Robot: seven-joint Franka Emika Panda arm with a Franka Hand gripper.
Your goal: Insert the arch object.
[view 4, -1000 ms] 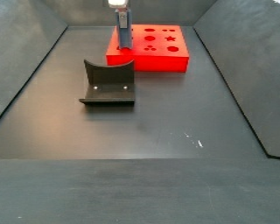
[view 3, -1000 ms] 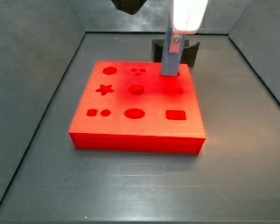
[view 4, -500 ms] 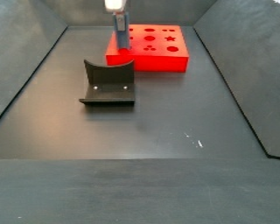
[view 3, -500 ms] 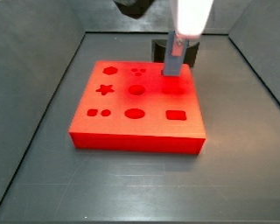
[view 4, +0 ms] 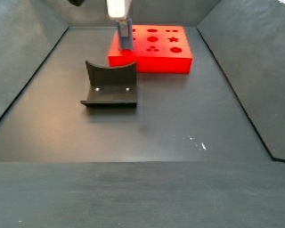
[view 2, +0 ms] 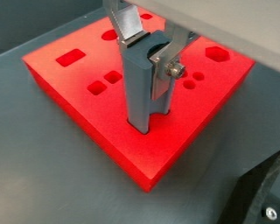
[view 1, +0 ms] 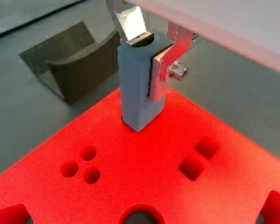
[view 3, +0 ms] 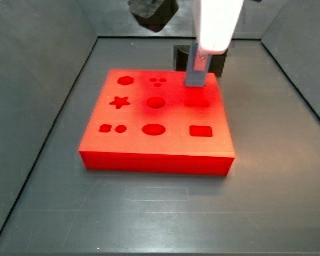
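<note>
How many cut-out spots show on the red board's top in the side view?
8 on the red board: two in the back row, three in the middle row, three in front. The gripper, over the back right corner holding the grey block, may hide another.

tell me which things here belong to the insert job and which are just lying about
Job:
- hand, above the red board, shut on the grey piece
- grey piece, upright, lower end at the board's top
- red board, with shaped holes

Lying about:
- fixture, on the floor apart from the board
</note>
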